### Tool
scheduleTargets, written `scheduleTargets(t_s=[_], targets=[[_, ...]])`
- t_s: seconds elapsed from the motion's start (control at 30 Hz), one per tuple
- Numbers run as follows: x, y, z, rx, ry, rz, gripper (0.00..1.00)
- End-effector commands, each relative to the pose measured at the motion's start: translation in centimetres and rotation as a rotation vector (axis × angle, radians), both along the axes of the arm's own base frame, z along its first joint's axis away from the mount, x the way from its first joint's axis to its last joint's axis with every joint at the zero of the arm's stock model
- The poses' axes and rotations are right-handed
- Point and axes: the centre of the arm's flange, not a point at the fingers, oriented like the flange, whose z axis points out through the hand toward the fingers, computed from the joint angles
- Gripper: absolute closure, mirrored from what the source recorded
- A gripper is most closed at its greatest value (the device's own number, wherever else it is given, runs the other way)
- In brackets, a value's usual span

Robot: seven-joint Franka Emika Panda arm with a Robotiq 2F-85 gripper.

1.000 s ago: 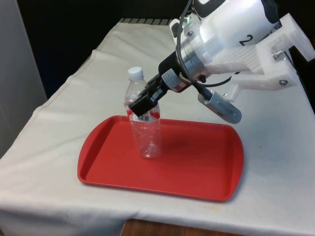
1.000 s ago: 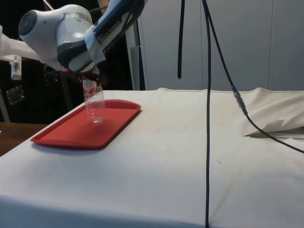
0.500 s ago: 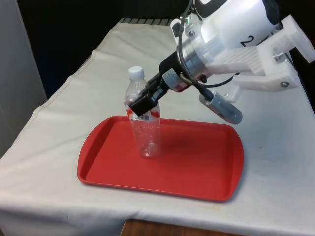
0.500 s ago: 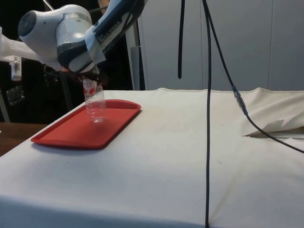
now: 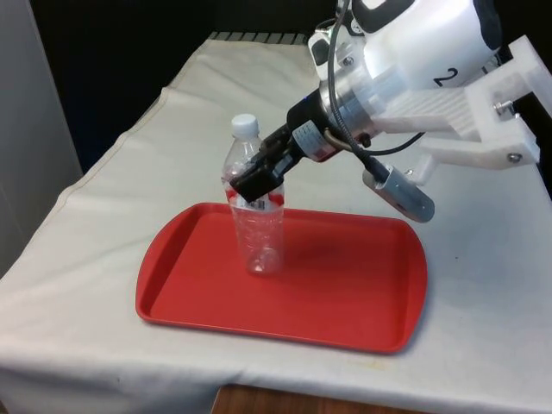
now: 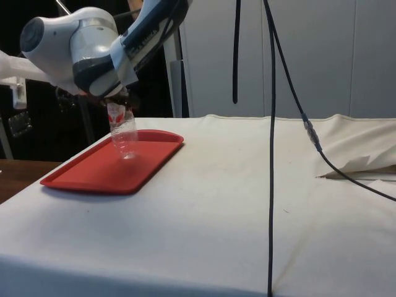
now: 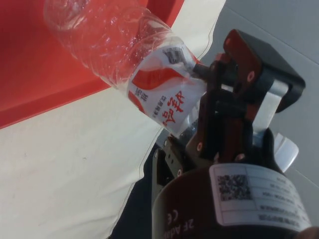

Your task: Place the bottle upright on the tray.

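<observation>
My fingers (image 5: 255,183) pinch the bottle (image 5: 256,216) at its label, its base on the tray (image 5: 345,293) and nearly upright, so only letting go is left.

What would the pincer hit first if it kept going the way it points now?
Probably the bottle itself: the pincer is already closed on its labelled upper part. It points down toward the front view's left, so beyond the bottle the red tray seems next, though depth is hard to judge.
</observation>
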Motion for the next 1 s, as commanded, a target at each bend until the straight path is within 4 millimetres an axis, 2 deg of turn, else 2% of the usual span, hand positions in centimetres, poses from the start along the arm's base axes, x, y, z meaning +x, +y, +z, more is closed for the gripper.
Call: scheduleTargets(t_s=[0.0, 0.97], targets=[[0.06, 0.12, -0.04, 0.000, -0.004, -0.002, 0.88], [-0.11, 0.20, -0.72, -0.005, -0.011, -0.010, 0.88]])
